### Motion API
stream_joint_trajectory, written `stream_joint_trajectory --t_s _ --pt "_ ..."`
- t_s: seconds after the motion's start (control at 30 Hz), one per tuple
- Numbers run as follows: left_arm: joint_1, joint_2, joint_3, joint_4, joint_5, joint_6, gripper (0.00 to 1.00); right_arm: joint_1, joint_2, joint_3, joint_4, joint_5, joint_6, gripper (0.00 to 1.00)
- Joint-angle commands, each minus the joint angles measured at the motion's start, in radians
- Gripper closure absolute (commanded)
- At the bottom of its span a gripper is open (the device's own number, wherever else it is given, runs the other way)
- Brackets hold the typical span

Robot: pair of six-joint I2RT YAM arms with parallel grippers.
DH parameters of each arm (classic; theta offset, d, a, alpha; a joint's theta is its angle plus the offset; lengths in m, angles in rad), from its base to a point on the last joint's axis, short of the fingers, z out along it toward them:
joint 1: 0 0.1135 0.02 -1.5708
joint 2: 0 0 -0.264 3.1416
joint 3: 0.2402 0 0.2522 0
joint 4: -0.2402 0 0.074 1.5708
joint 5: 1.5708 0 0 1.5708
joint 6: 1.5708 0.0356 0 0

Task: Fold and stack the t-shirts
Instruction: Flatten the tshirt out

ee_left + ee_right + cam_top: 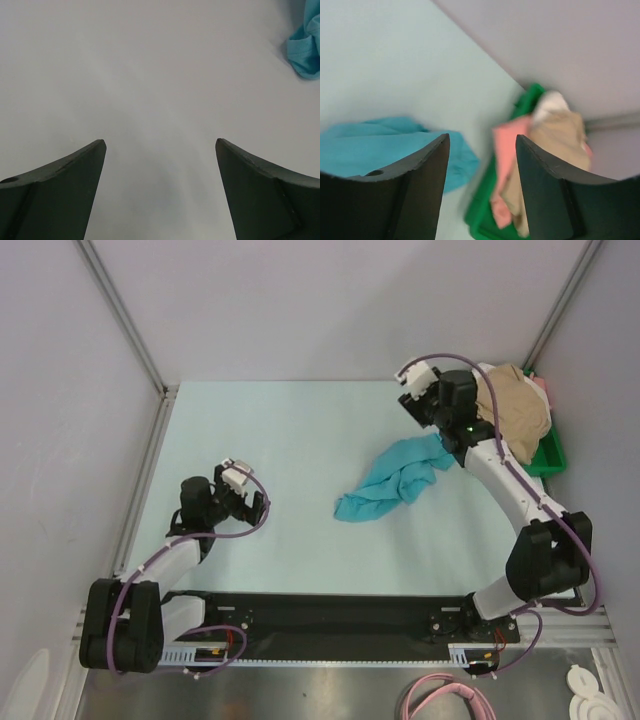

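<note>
Hovering by crumpled teal cloth t-shirt (392,480)
Lying diagonally, near-left of parted, empty right gripper (482,145), well apart from gaping left gripper (160,144).

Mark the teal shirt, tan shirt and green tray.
teal shirt (398,478), top view, middle of the bunched cloth.
tan shirt (512,408), top view, top of the heap.
green tray (549,456), top view, its near wall.

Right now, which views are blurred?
Right wrist: smeared, the green tray and tan t-shirt have soft edges. Left wrist: fingers and teal t-shirt look crisp. Top external: sharp, evenly lit, no glare.
</note>
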Motion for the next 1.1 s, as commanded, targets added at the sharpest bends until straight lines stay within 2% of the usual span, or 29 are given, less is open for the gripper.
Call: stream_joint_trajectory --t_s 0.0,0.13,0.27,0.43,0.57,0.6,0.7,0.73,0.83,1.07 --pt "0.007 0.015 0.002 0.052 0.002 0.015 0.03 0.08 0.003 0.002 -0.143 -0.188 -0.008 0.4" --pt "0.009 0.007 -0.001 0.051 -0.006 0.019 0.03 0.128 0.115 0.005 -0.174 -0.213 0.011 0.43" --pt "0.01 -0.002 -0.008 0.055 -0.015 0.022 0.02 0.169 0.281 0.091 -0.299 -0.242 0.012 0.44" --pt "0.012 -0.004 -0.011 0.058 -0.02 0.023 0.02 0.209 0.384 0.169 -0.381 -0.239 0.011 0.39" --pt "0.013 0.003 -0.005 0.057 -0.018 0.025 0.02 0.221 0.43 0.18 -0.413 -0.236 0.009 0.39" --pt "0.015 0.006 -0.004 0.054 -0.018 0.025 0.02 0.225 0.43 0.184 -0.419 -0.231 0.009 0.42" --pt "0.016 0.01 -0.001 0.054 -0.017 0.023 0.02 0.226 0.458 0.207 -0.45 -0.234 0.011 0.61" --pt "0.016 0.01 -0.001 0.054 -0.017 0.023 0.02 0.226 0.465 0.215 -0.459 -0.24 0.011 0.73" --pt "0.018 0.009 -0.002 0.057 -0.021 0.022 0.02 0.225 0.458 0.23 -0.485 -0.239 0.008 1.0" --pt "0.021 0.01 -0.002 0.058 -0.023 0.022 0.02 0.222 0.334 0.198 -0.405 -0.216 0.015 1.0"
